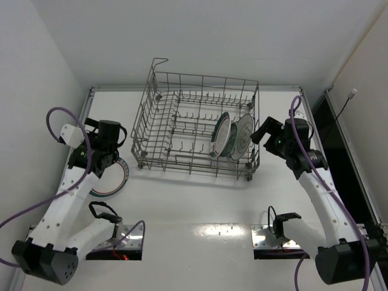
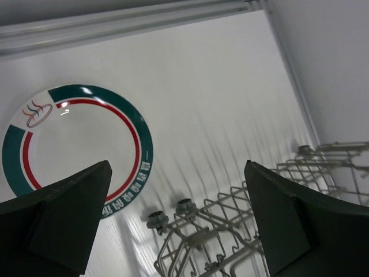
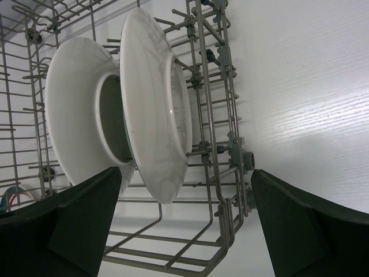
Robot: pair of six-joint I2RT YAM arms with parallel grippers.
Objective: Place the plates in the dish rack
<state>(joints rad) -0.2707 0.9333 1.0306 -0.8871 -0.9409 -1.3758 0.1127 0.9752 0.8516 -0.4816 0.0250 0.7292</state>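
Observation:
The grey wire dish rack (image 1: 182,124) stands at the middle back of the table. Three plates stand upright on edge at its right end: a banded one (image 1: 219,134), a teal one (image 1: 231,140) and a white one (image 1: 245,134). My right gripper (image 1: 260,132) is open and empty just outside the rack's right end, facing the backs of the white plate (image 3: 153,104) and the one behind it (image 3: 72,109). A white plate with teal and red rim bands (image 2: 75,144) (image 1: 117,182) lies flat on the table left of the rack. My left gripper (image 1: 109,159) hovers open and empty above it, near the rack's corner (image 2: 230,231).
White walls close in the table at the left, back and right. A raised rail (image 1: 200,88) runs along the back edge. Both arm bases (image 1: 115,245) sit at the near edge. The rack's wheels (image 2: 170,213) rest on the table by the flat plate.

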